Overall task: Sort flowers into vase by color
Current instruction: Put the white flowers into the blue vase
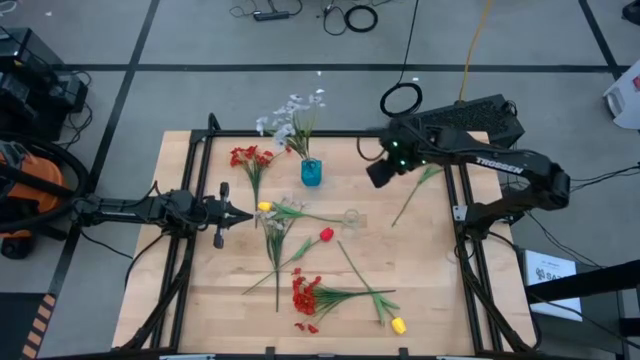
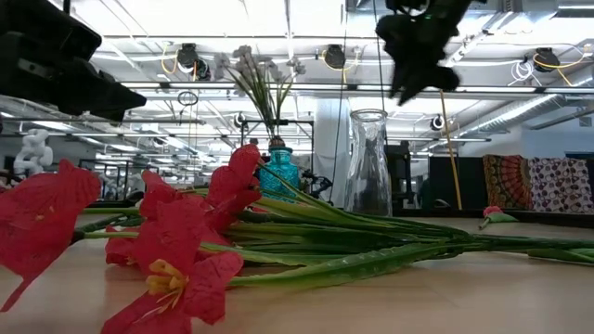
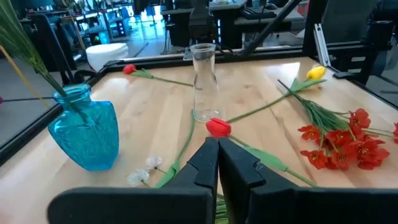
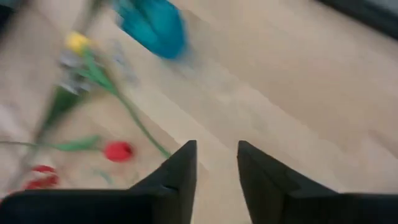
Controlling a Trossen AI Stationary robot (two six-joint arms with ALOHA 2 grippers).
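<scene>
- Nearest the low camera, a cluster of red lily-like blooms [image 2: 176, 250] is seen lying on the wooden table [image 1: 430, 290], its green stems running off toward 3 o'clock.
- In the high view this red cluster [image 1: 305, 295] lies at about 6 o'clock of the table's centre, with a yellow tulip [image 1: 398, 325] just beyond it toward 4 o'clock.
- A red tulip [image 1: 326, 235] is found near the table's centre, its stem trailing toward 8 o'clock.
- A second yellow tulip [image 1: 264, 207] lies at 9 o'clock of centre, just off the left gripper's tips, among green stems and pale blossoms.
- A second red cluster [image 1: 250, 157] lies at about 10 o'clock.
- A blue vase [image 1: 311, 173] stands at 12 o'clock and holds a spray of white blossoms [image 1: 292, 115].
- A clear glass vase [image 1: 351, 217], with nothing in it, stands just at 3 o'clock of the red tulip.
- One more stem [image 1: 418, 192] lies on the table at 2 o'clock, beneath the right arm.
- The left gripper [image 1: 243, 215] is held low at 9 o'clock, fingers clenched together on nothing.
- The right gripper [image 4: 216, 165] is raised above the table at about 1 o'clock; its fingers are parted and nothing is held between them.
</scene>
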